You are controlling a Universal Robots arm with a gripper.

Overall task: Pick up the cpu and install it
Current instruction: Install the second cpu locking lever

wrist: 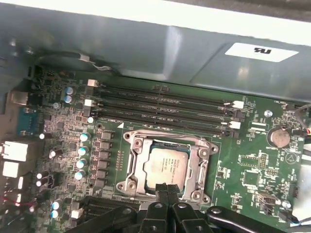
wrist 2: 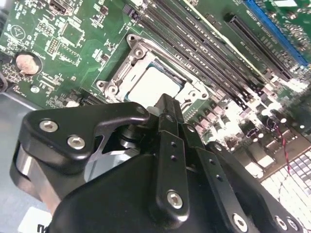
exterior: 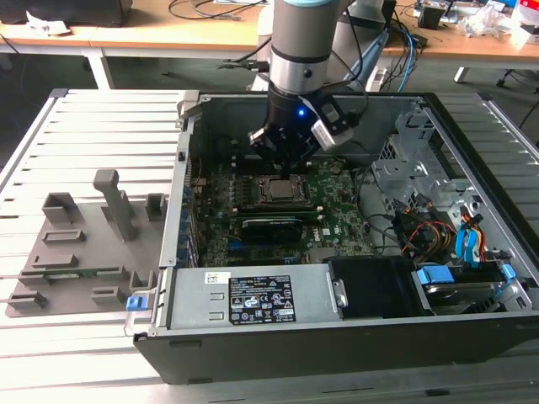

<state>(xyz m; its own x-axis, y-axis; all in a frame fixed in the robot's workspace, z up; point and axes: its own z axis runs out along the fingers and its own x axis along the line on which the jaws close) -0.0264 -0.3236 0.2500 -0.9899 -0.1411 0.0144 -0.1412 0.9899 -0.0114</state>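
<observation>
Just above the cpu [wrist: 164, 167] we find our jaws; the gripper [wrist: 165, 190] hangs over the near edge of the chip, and its fingers [wrist 2: 165, 114] look drawn close together with nothing between them, and they are fully closed. The cpu lies flat inside the socket frame [wrist: 136, 165], its silvery top plate bare in both wrist views. We judge the placing done: the chip sits in the frame, not in our grip. Whether the latch around the cpu is locked down we cannot tell. Beyond the frame, the memory slots [wrist: 160, 104] run alongside on the motherboard [exterior: 337, 220], all within the open computer case [exterior: 472, 168] on the counter [exterior: 101, 126].
</observation>
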